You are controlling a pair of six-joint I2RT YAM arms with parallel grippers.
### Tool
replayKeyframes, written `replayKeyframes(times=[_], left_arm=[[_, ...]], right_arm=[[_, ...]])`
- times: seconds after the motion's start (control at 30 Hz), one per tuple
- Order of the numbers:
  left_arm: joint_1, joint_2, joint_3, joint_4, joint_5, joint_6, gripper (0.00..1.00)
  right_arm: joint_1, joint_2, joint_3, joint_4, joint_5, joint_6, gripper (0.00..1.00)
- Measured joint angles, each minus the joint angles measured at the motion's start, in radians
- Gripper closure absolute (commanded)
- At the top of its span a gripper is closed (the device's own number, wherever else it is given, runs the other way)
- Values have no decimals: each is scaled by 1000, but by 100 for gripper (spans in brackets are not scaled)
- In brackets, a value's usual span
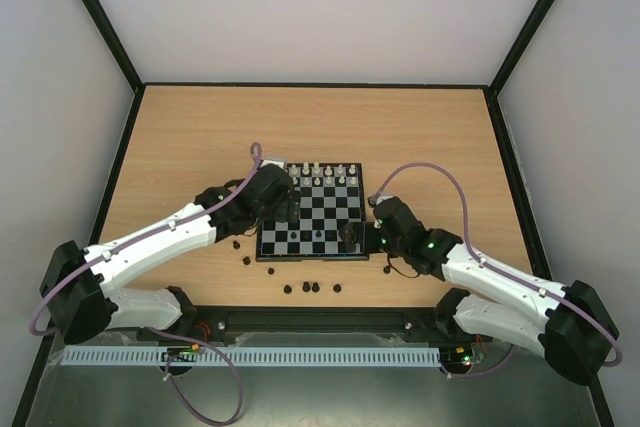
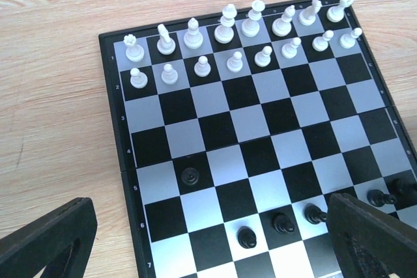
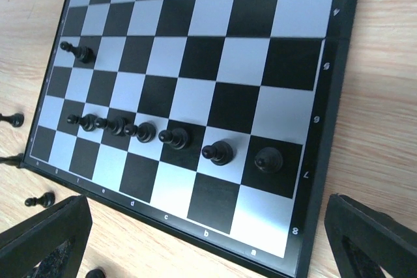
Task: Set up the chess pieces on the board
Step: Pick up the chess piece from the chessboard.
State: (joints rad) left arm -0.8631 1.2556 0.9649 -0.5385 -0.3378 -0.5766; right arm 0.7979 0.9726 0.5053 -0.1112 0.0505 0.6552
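The board point(image 1: 300, 247) lies mid-table, and both grippers hang over it. White chess pieces point(image 2: 227, 26) fill its two far rows. Several black pawns point(image 3: 218, 153) line one near row. A lone black pawn point(image 2: 189, 175) stands on a dark square two rows further in; the right wrist view has this lone pawn point(image 3: 78, 51) at far left. My left gripper point(image 2: 208, 252) hovers open above the board's left half with nothing between its fingers point(image 2: 45, 239). My right gripper point(image 3: 208, 245) is open over the near right corner, also holding nothing. From above, the left gripper point(image 1: 290, 209) and right gripper point(image 1: 352, 237) face each other.
Several loose black pieces point(image 1: 306, 287) lie on the wooden table between the board's near edge and the arm bases, with more of these black pieces point(image 1: 240, 252) off the board's left corner. One black piece point(image 1: 388, 269) lies by the right arm. Walls enclose the table.
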Motion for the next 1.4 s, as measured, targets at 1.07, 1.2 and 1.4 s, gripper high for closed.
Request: replayKeyframes(times=[1.07, 1.2, 1.4], left_arm=[[105, 229, 132, -45, 23, 61, 1], [105, 240, 117, -37, 23, 53, 1], [108, 267, 78, -15, 25, 35, 1]], right_arm=[[0, -62, -44, 65, 75, -27, 2], [0, -62, -47, 64, 82, -28, 2], [0, -59, -51, 64, 82, -29, 1]])
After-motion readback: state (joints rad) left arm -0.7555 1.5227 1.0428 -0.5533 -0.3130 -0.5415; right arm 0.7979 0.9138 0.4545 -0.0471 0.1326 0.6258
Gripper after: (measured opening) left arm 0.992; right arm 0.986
